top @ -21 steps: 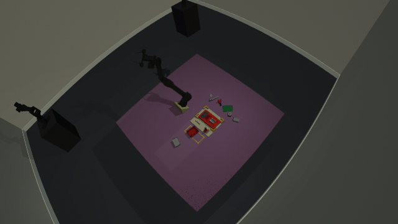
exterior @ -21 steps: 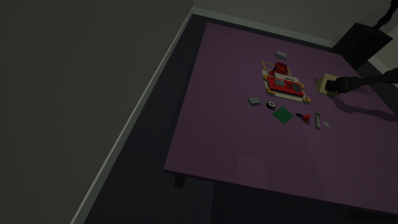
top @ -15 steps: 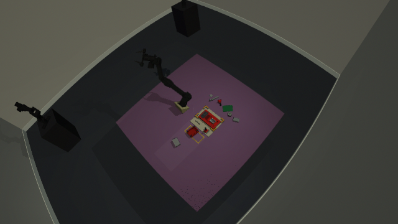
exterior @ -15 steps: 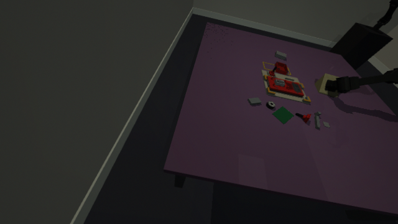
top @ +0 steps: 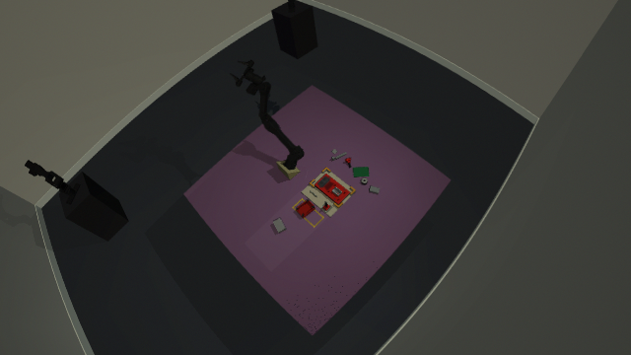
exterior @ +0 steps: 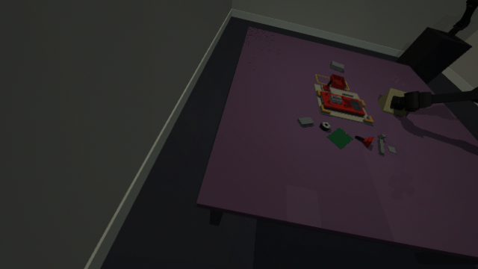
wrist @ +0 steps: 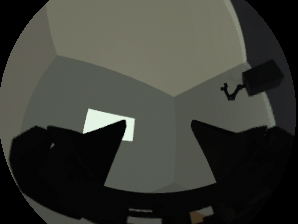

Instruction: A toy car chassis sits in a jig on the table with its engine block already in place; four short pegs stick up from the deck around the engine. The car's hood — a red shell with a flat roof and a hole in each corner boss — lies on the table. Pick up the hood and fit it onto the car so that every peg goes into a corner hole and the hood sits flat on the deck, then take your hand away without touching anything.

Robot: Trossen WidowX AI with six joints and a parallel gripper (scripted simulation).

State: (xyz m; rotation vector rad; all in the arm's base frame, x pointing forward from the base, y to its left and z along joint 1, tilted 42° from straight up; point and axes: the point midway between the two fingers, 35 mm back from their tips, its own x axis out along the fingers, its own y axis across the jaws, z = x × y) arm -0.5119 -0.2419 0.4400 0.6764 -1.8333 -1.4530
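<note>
The red hood lies on the purple table inside a yellow outlined square, right beside the jig. The red car chassis sits in the beige jig with a grey engine block on its deck. The pegs are too small to make out. My gripper is open and empty. It is raised high and stretched away beyond the table's far edge, far from the hood, and in the wrist view it faces the room's walls.
Around the jig lie a green square, a small ring, grey blocks, a small red piece and a grey bar. The arm's base stands to the left of the jig in the top view. Black pedestals stand off the table.
</note>
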